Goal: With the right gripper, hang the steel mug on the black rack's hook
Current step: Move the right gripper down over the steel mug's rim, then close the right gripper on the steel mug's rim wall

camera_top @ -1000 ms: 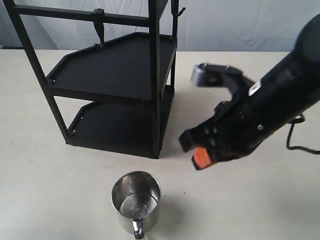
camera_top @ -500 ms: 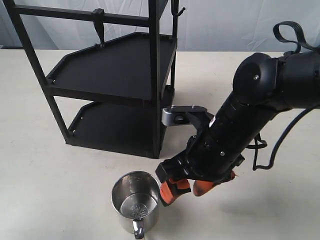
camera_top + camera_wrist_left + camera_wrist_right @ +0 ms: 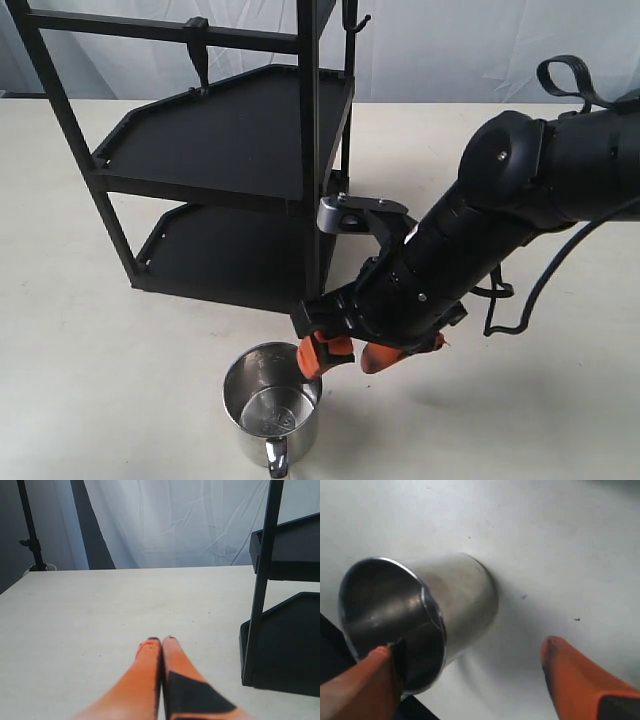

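White curtains are backing the pale table [image 3: 90,400] where we are only starting: the hook [image 3: 198,55] is hanging bare on the black rack [image 3: 240,130], the steel mug [image 3: 271,408] is standing ungrasped, its rim between the spread fingers of our right gripper [image 3: 340,354], while our left gripper [image 3: 161,645] is resting pressed together.

I see a pale table [image 3: 120,400] with a matte surface, a white wrinkled curtain [image 3: 175,525] hanging behind it, a dark tripod stand [image 3: 31,530] at the far edge, and a thin curved hook [image 3: 352,18].
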### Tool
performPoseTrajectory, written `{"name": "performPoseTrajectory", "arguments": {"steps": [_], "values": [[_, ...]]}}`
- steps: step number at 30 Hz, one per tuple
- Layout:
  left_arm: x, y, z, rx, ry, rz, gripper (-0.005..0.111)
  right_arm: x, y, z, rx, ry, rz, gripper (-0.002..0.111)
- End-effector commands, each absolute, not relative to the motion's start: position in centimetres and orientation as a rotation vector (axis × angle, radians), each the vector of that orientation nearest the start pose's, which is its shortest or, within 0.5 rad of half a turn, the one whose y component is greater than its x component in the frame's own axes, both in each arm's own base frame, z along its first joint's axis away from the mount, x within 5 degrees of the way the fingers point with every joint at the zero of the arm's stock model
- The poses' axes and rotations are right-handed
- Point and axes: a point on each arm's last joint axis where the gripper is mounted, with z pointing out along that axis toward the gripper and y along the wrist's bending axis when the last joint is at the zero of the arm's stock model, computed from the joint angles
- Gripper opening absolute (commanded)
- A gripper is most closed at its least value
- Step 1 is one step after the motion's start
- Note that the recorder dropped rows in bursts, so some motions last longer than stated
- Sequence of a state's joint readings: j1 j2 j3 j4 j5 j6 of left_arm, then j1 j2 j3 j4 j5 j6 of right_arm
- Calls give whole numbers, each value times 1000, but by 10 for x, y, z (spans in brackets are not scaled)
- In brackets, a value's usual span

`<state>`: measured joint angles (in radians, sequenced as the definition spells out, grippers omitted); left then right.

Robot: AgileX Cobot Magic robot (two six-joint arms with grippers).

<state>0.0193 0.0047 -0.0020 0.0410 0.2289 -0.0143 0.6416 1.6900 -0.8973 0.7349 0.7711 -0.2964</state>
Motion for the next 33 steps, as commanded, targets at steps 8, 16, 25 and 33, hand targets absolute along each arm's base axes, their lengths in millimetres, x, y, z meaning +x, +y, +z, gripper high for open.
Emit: {"name": "performPoseTrajectory", "arguments": {"steps": [8, 16, 25, 33], "values": [[56, 2, 192, -1, 1714, 41, 2, 218, 219, 162, -575, 2957, 856, 72], [56, 2, 192, -1, 1714, 41, 2, 214, 232, 152, -578, 2938, 832, 72], [56, 2, 192, -1, 1714, 41, 2, 216, 232, 152, -571, 2921, 819, 72], [56, 2, 192, -1, 1714, 41, 2, 215, 233, 138, -574, 2986, 807, 72]]}}
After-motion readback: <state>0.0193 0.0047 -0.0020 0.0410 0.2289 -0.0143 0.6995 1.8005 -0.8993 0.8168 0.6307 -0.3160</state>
